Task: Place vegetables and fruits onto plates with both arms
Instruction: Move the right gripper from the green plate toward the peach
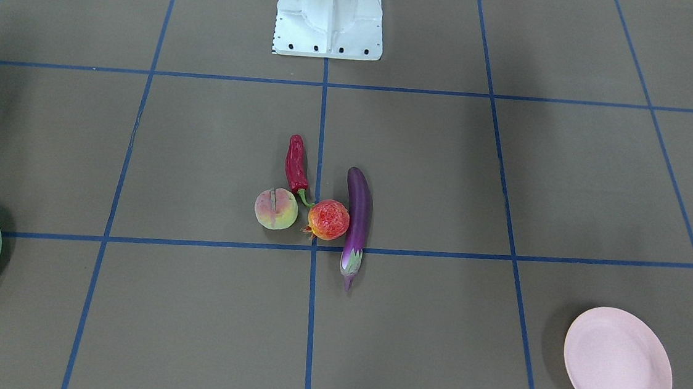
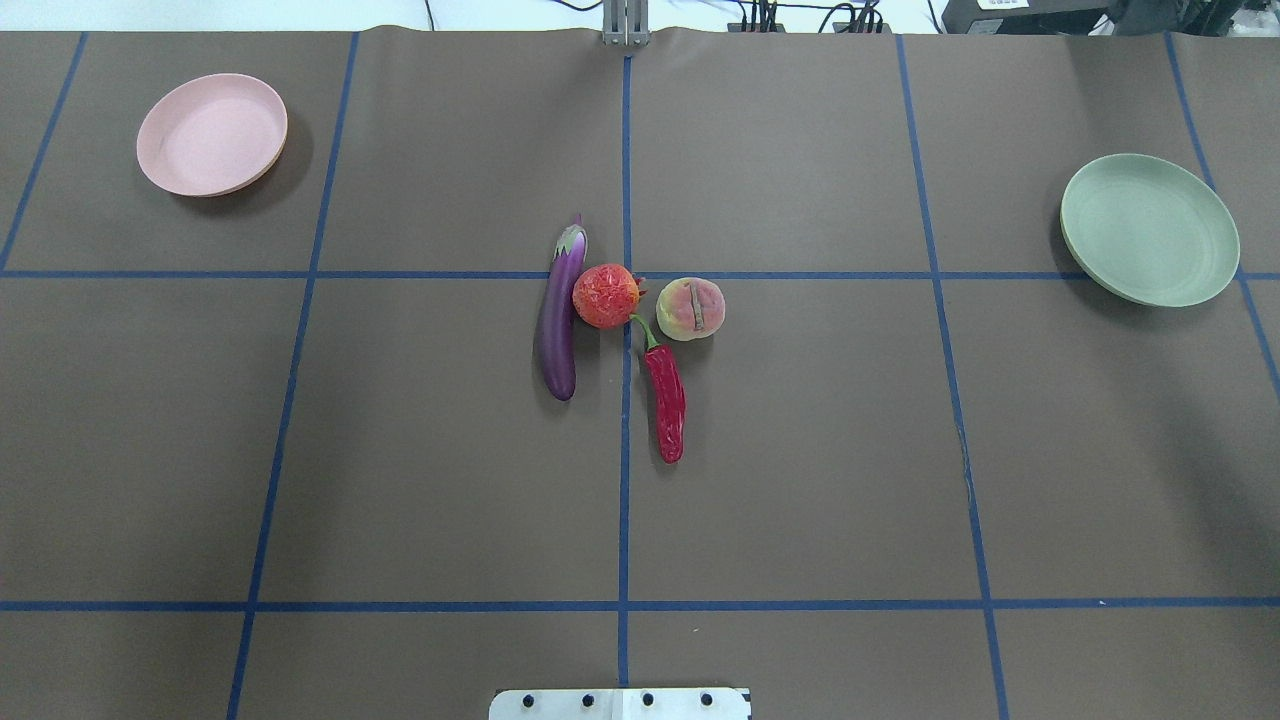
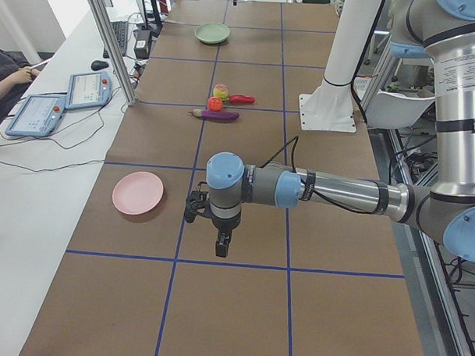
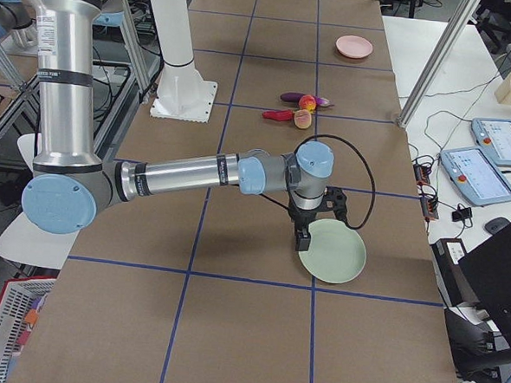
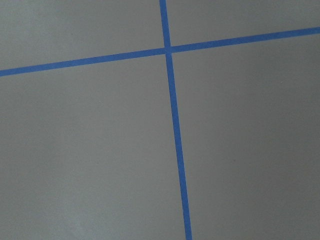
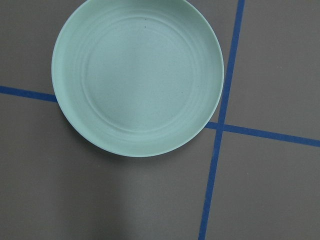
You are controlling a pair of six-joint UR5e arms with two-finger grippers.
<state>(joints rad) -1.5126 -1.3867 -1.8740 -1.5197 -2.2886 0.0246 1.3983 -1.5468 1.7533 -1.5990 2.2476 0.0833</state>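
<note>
Nothing is plated yet: from the left of the overhead view, the pink plate [image 2: 212, 134] lies bare, the eggplant [image 2: 560, 318], pomegranate [image 2: 605, 296], chili pepper [image 2: 667, 400] and peach [image 2: 690, 308] sit bunched at the middle of the table [image 2: 400, 450], and the green plate [image 2: 1149, 229] lies bare, so all four pieces are left to move. The left gripper [image 3: 221, 246] hangs near the pink plate and the right gripper [image 4: 305, 240] at the green plate's rim. Both stand with their jaws wide open.

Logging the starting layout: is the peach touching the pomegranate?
Apart. The overhead view shows a narrow strip of brown table between the peach and the pomegranate; the front-facing view shows the same gap.
</note>
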